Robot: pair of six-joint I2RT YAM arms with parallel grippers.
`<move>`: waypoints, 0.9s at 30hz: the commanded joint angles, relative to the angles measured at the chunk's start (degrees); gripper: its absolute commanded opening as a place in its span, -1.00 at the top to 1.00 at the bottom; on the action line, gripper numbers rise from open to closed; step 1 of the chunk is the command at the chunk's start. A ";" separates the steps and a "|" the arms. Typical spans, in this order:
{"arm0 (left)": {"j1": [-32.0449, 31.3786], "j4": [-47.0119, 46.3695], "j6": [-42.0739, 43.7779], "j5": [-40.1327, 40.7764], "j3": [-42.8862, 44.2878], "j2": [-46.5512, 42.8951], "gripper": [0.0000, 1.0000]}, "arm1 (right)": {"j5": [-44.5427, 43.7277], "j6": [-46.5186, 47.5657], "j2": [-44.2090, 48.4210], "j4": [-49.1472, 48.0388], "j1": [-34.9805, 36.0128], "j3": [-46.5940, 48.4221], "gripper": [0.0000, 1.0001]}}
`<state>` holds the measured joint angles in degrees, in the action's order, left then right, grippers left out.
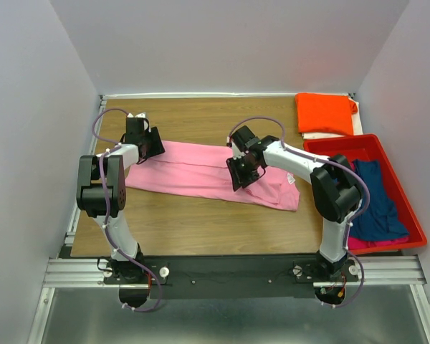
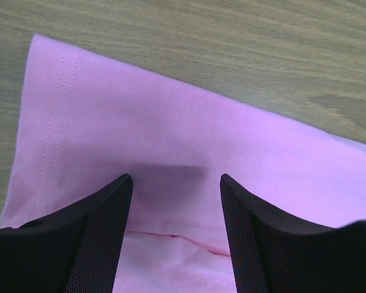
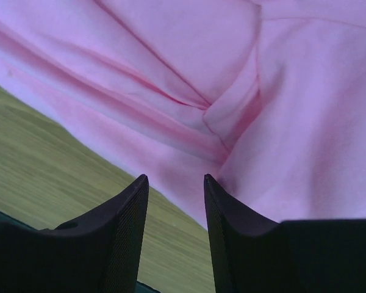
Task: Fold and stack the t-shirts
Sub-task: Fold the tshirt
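Folding status: pink t-shirt (image 1: pixel 201 173) lies on the desk (image 1: pixel 201 226) as a long band, sides apparently turned in; cross folds not yet done.
Done: orange t-shirt (image 1: pixel 324 113) sits folded at the far corner, well beyond the right gripper (image 3: pixel 175 178).
Remaining: navy t-shirt (image 1: pixel 376 204) and magenta t-shirt (image 1: pixel 362 242) lie crumpled in the red bin (image 1: pixel 405 197), off to that gripper's right. I judge the task under halfway.
Left gripper (image 2: pixel 175 178): jaws apart, nothing pinched. Pink cloth lies directly beneath and ahead, stitched hem edge to its left.
Right gripper: jaws apart, empty. Creased pink cloth lies just ahead of the tips, bare desk to their left.
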<state>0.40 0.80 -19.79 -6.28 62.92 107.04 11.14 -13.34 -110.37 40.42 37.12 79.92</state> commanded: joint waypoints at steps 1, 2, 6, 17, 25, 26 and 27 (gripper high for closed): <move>0.47 1.84 0.81 0.48 -1.48 0.09 -0.36 | -6.38 -2.91 0.33 0.44 0.40 -0.73 0.04; 0.56 1.84 0.81 0.40 -1.48 0.09 -0.36 | -7.17 -3.44 0.24 0.62 0.32 -0.90 0.05; 0.56 1.93 0.81 0.31 -1.65 -0.08 -0.36 | -12.35 -4.67 0.50 1.41 0.23 -1.26 0.06; 0.74 1.84 0.81 0.57 -2.01 -0.43 -0.36 | -18.51 -5.46 1.38 2.82 0.14 -1.87 0.11; 0.74 1.84 0.63 0.22 -1.57 -0.26 -0.36 | -21.68 -5.29 0.77 3.08 0.14 -2.31 0.30; 0.74 1.84 0.63 0.13 -1.57 -0.08 -0.36 | -21.68 -5.29 0.77 3.17 0.14 -2.31 0.36; 0.74 1.93 0.81 0.13 -1.48 -0.17 -0.36 | -22.21 -5.46 0.68 3.17 0.14 -2.40 0.41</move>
<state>0.67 0.49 -19.70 -6.31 62.76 107.02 -7.51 -18.06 -110.34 42.26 37.12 78.52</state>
